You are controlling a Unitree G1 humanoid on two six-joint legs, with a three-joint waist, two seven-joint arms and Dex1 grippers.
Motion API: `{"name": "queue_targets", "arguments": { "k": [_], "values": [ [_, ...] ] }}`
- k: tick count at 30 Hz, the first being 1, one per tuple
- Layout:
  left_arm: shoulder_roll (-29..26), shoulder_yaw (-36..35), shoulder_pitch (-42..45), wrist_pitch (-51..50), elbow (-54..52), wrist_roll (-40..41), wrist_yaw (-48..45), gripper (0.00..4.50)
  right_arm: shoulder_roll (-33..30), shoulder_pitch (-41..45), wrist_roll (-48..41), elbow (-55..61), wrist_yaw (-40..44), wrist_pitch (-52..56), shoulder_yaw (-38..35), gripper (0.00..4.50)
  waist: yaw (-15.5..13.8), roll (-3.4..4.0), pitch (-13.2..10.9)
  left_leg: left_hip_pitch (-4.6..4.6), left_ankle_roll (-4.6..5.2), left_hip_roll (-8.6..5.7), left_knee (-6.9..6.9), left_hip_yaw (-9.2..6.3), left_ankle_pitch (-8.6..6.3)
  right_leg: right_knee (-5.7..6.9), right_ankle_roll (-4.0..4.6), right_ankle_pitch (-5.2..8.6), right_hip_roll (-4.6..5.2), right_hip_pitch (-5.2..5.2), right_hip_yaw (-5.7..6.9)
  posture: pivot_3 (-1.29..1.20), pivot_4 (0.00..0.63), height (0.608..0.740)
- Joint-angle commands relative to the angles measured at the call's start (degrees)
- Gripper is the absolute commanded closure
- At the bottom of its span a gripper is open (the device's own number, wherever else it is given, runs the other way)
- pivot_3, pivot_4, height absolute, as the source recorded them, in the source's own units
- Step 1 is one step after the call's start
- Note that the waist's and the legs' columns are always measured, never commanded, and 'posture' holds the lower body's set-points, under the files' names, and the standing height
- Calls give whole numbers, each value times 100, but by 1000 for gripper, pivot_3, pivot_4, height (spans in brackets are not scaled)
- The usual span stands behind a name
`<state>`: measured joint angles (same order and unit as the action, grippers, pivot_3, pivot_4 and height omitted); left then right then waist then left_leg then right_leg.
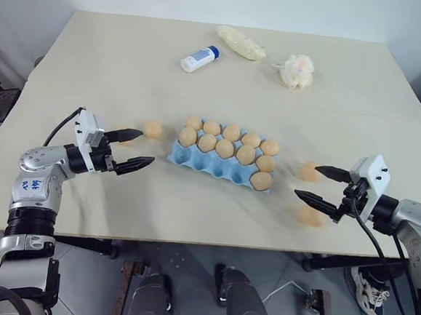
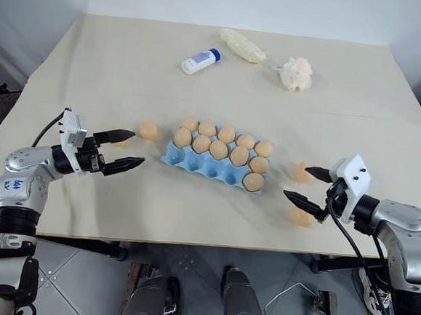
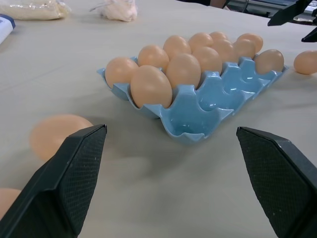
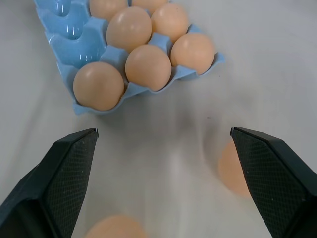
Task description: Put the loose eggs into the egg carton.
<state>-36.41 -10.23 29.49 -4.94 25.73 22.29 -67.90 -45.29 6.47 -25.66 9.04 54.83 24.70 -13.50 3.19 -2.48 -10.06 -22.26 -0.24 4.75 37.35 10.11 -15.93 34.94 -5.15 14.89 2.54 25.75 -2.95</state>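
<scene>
Your left gripper [image 1: 137, 150] stands with jaws spread wide and nothing between them, pointing toward the egg carton [image 1: 196, 160] at mid-table. A loose egg [image 1: 152, 129] lies just past its upper finger; a second is mostly hidden behind that finger, and in the left wrist view it shows as a sliver at the frame edge. Your right gripper [image 1: 320, 186] is likewise wide open and empty, aimed at the carton's right end. One loose egg [image 1: 308, 171] sits near its far fingertip; another [image 1: 310, 216] lies partly covered below the near finger. The carton holds eleven eggs, with its near row of cups mostly bare. Far back stand a white bottle [image 1: 199, 59], a pale bag [image 1: 240, 42] and a fluffy puff [image 1: 297, 70].
</scene>
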Motion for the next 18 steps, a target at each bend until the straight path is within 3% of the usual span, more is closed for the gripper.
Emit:
{"name": "queue_targets", "arguments": {
  "k": [1,12,18],
  "values": [
    [24,-32,190,151,3,1,52,26,-95,-10,-56,119,-12,-93,-222,0,-1,0,0,0,0,0,1,0,0,0,0,0,0,0,0,0,150,740],
    [10,5,220,-105,-92,28,201,26,52,-447,-404,704,-502,325,-670,0,-6,0,0,0,-1,0,0,-8,0,-2,0,0,0,-5,8,0,150,740],
    [-54,169,203,88,-32,-86,-110,26,253,-1443,-992,1682,-905,926,-1454,0,-38,0,0,-1,-2,1,-6,-16,-1,-11,3,2,0,-10,18,0,150,740]
  ]
}}
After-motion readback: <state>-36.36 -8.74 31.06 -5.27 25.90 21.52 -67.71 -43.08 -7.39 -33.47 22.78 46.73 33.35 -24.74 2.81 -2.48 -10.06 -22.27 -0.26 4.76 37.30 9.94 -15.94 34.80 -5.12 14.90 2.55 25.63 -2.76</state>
